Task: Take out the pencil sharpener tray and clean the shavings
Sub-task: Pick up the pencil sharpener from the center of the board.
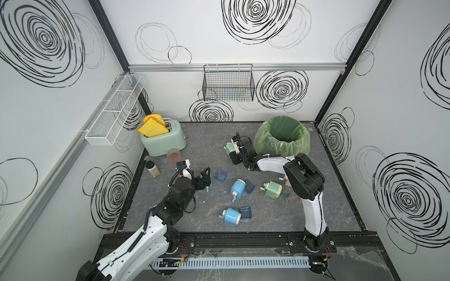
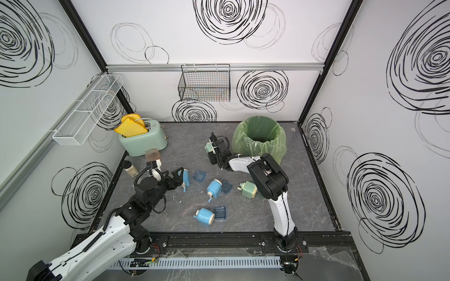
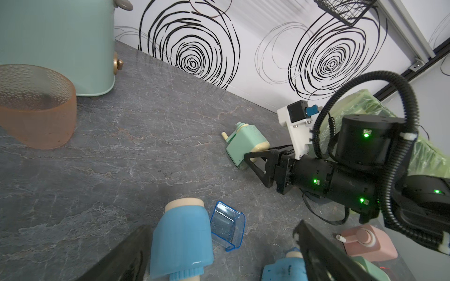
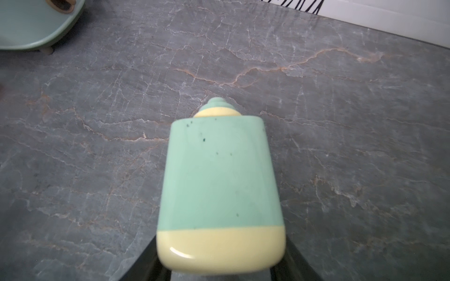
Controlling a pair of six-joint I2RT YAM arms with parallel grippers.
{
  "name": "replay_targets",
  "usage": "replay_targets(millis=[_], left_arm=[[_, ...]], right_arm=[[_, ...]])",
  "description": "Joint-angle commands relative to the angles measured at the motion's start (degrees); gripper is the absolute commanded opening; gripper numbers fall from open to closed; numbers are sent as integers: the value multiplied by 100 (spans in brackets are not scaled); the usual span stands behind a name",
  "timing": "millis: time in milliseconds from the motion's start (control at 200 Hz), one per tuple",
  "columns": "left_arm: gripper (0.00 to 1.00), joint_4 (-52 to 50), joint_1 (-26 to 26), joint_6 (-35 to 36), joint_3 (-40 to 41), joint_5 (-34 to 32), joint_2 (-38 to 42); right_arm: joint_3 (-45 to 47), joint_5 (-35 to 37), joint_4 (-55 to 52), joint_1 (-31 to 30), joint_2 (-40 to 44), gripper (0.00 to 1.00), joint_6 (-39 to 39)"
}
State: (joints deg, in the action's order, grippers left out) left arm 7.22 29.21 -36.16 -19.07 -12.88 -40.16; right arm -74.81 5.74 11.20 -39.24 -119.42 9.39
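Observation:
My right gripper (image 1: 231,149) (image 4: 220,272) reaches toward the back beside the bin, and its fingers press both sides of a green pencil sharpener (image 1: 229,147) (image 2: 209,148) (image 4: 219,175) at its cream end. Whether that sharpener's tray is in it is hidden. My left gripper (image 1: 207,178) (image 3: 219,262) is wide open at the left, and a blue sharpener (image 2: 186,177) (image 3: 181,233) lies on the table below its fingers. A clear blue tray (image 1: 220,175) (image 3: 227,225) lies just beyond it. No shavings can be made out.
A bin with a green bag (image 1: 263,143) stands at the back right. More sharpeners (image 1: 237,189) (image 1: 231,216) (image 1: 272,189) and dark blue trays (image 1: 249,187) (image 1: 245,213) lie mid-table. A toaster (image 1: 165,138), cup (image 1: 174,155) and bottle (image 1: 152,167) are at the left.

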Motion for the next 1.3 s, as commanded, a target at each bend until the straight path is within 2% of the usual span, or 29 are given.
replay_targets(millis=[0,240,440,550,620,740,880,1016,1296], left_arm=[[97,411,7,148,-129,395,-171],[97,118,-90,660,-981,1603,-653],[97,-465,-347,1599,-2078,3367,-1065],[97,-549,-505,2019,-2446,4795,-1304],[98,-659,-534,2290,-2631,5446,-1393],[99,-893,-579,2667,-2874,5744,-1381],[100,-703,-591,2590,-2934,6113,-1378],[99,-730,-596,2687,-2975,6228,-1361],[98,-628,-574,2731,-2850,6695,-1329]], right_arm=[[207,-183,412,-17,352,46,-174],[909,-743,727,48,1103,36,-437],[1271,-2031,261,268,2093,35,-689],[1355,-2854,-280,371,2685,34,-820],[1386,-3333,-665,423,3027,34,-866],[1533,-4183,-1165,499,3630,32,-887],[1608,-4715,-1894,462,4166,32,-821],[1737,-4892,-2536,303,4601,30,-851],[1884,-5251,-3058,73,5385,30,-806]])
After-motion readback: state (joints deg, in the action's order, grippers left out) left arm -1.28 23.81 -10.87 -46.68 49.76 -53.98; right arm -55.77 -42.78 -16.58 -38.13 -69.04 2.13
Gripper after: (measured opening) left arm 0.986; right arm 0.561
